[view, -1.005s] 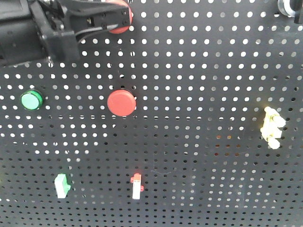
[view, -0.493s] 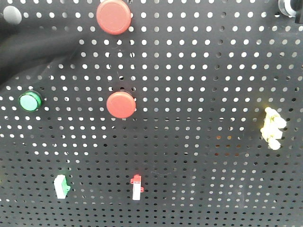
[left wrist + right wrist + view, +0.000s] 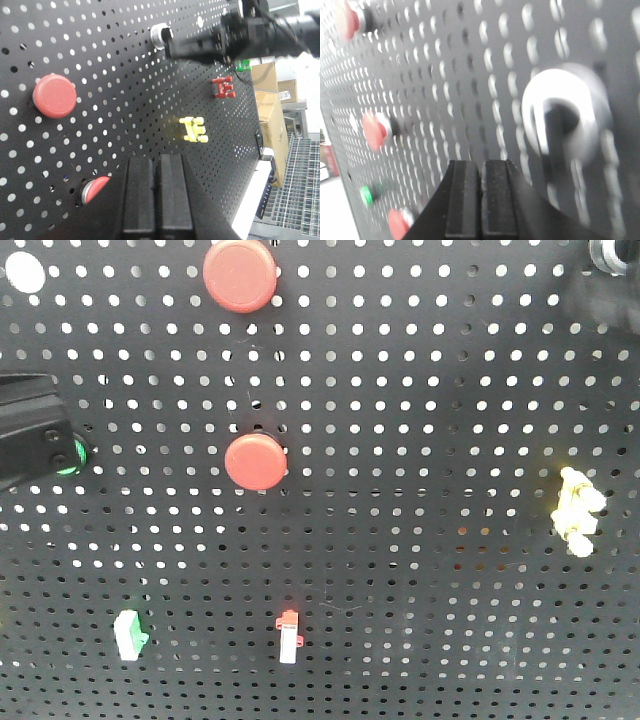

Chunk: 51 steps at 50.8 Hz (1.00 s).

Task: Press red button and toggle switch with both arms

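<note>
Two red buttons show on the black pegboard [image 3: 420, 390] in the front view, one at the top [image 3: 240, 275] and one in the middle [image 3: 255, 462]. A silver-ringed toggle switch [image 3: 610, 255] sits at the top right corner. In the left wrist view my left gripper [image 3: 156, 162] is shut and empty, beside a red button [image 3: 95, 189], with another red button [image 3: 54, 95] further up. My right arm [image 3: 250, 35] reaches to the silver toggle [image 3: 161, 36]. In the right wrist view my right gripper [image 3: 481, 165] is shut and empty, just left of the blurred silver toggle ring [image 3: 565, 117].
A black arm part [image 3: 25, 435] at the left edge covers most of a green button [image 3: 78, 455]. On the board are a green rocker switch [image 3: 130, 633], a small red switch [image 3: 288, 635] and a yellow switch [image 3: 577, 510]. Cardboard boxes [image 3: 272, 100] stand beyond the board.
One second ago a gripper was at the top red button. It then left the front view. Now a black arm part has come in at the left edge, over the green button.
</note>
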### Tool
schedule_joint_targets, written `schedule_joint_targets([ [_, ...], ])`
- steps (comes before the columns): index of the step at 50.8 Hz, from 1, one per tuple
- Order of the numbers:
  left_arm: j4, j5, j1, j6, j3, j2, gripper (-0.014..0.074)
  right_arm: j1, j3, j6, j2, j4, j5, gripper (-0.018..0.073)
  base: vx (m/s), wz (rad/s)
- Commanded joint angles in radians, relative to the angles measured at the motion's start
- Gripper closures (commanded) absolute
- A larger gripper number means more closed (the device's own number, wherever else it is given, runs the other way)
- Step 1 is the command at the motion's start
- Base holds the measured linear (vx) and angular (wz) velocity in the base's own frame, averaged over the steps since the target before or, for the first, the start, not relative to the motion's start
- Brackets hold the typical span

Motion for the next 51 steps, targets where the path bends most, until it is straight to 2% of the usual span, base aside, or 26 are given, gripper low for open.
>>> schedule_joint_targets([
  [1, -0.051, -0.050, 0.001, -0.006, -0.023, -0.002, 0.0594, -0.005, -0.069, 0.018, 0.016, 0.052, -0.011, 0.0562, 0.00, 0.00],
  [15, -0.034, -0.050, 0.001, -0.006, -0.023, -0.002, 0.0594, -0.005, -0.075, 0.101, 0.025, -0.067, -0.001, 0.0562, 0.00, 0.00],
  [21, -0.034, -0.051, 0.001, -0.006, -0.023, -0.002, 0.0594, -0.005, -0.075, 0.105, 0.025, -0.108, -0.009, 0.0562, 0.00, 0.00],
  [34, -0.033, -0.051, 0.001, -0.006, -0.023, -0.002, 0.0594, -0.006, -0.074, 0.107, -0.003, -0.147, -0.116, 0.0562, 0.00, 0.00],
  [42, -0.033, -0.051, 0.001, -0.006, -0.023, -0.002, 0.0594, -0.006, -0.074, 0.192, -0.021, -0.290, -0.193, 0.0562, 0.00, 0.00],
  [47, -0.033, -0.051, 0.001, -0.006, -0.023, -0.002, 0.0594, -0.007, -0.074, 0.259, -0.021, -0.412, -0.202, 0.0562, 0.00, 0.00],
  [51, -0.033, -0.051, 0.001, -0.006, -0.023, -0.002, 0.0594, -0.005, -0.074, 0.306, -0.021, -0.446, -0.188, 0.0562, 0.00, 0.00],
])
